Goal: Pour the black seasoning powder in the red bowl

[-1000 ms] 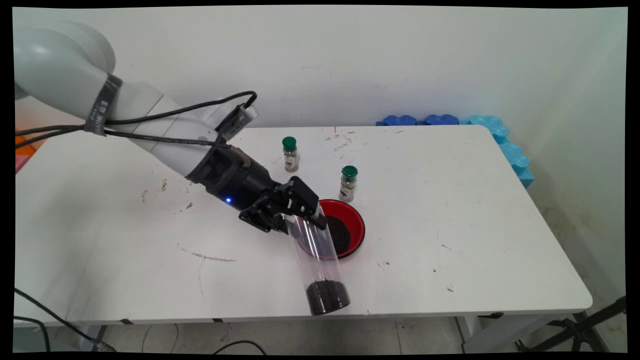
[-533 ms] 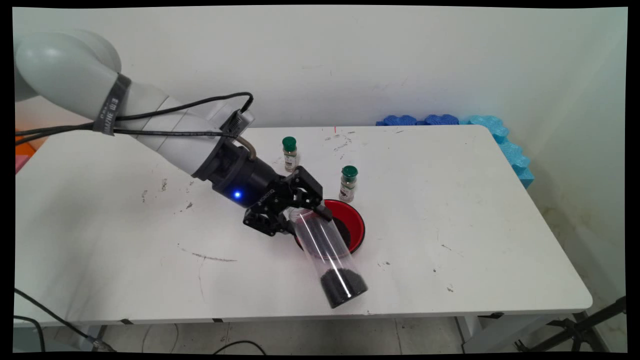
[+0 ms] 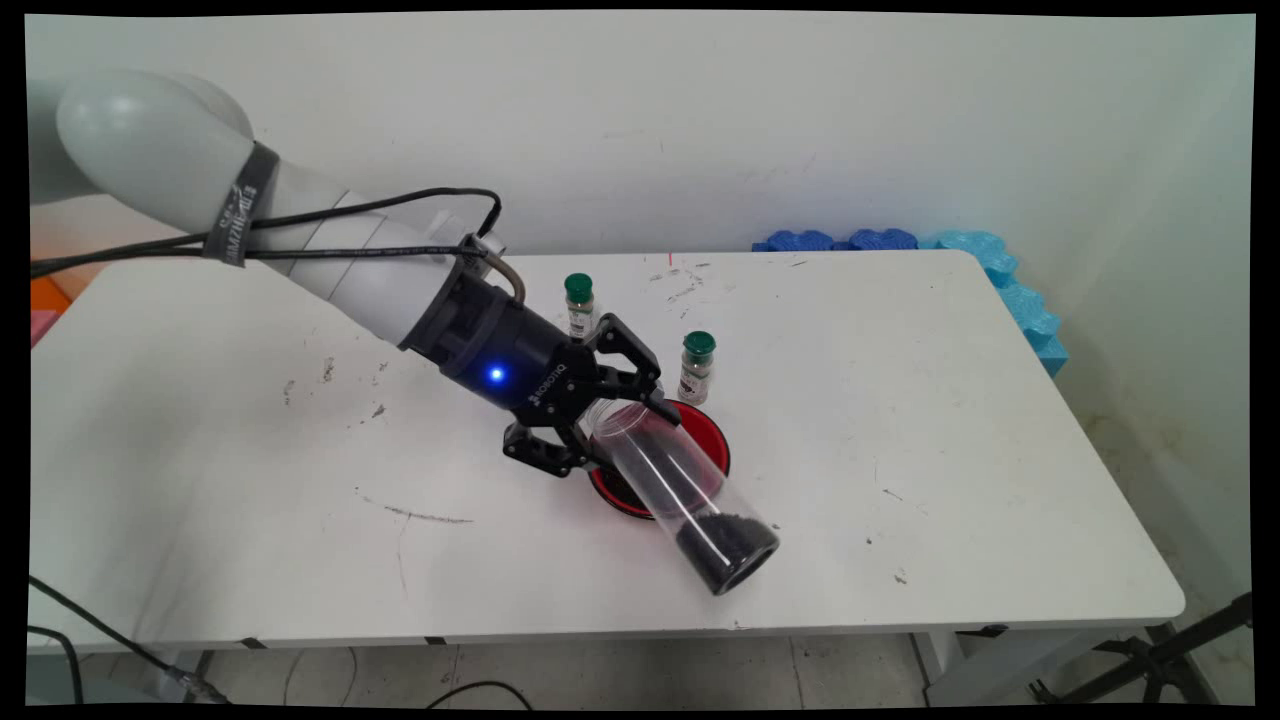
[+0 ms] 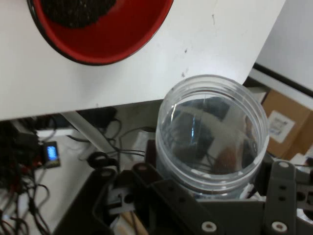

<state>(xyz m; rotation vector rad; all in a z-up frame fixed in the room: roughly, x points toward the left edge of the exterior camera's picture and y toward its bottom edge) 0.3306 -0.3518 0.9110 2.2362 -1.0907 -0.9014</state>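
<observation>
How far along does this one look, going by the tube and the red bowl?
Looks only partly done: a heap of dark granules lies in the red bowl. In hand: the hand grips a clear tube near one end, tilted over the bowl's near side. Seemingly left: a dark load sits at the tube's lower far end, outside the bowl. Two green-capped jars stand upright behind, clear of the hand.

The tube (image 3: 680, 490) hides part of the red bowl (image 3: 712, 440). In the hand view, the bowl (image 4: 105, 39) is cut off at the top edge. Jar (image 3: 696, 367) labels are too small to read.
</observation>
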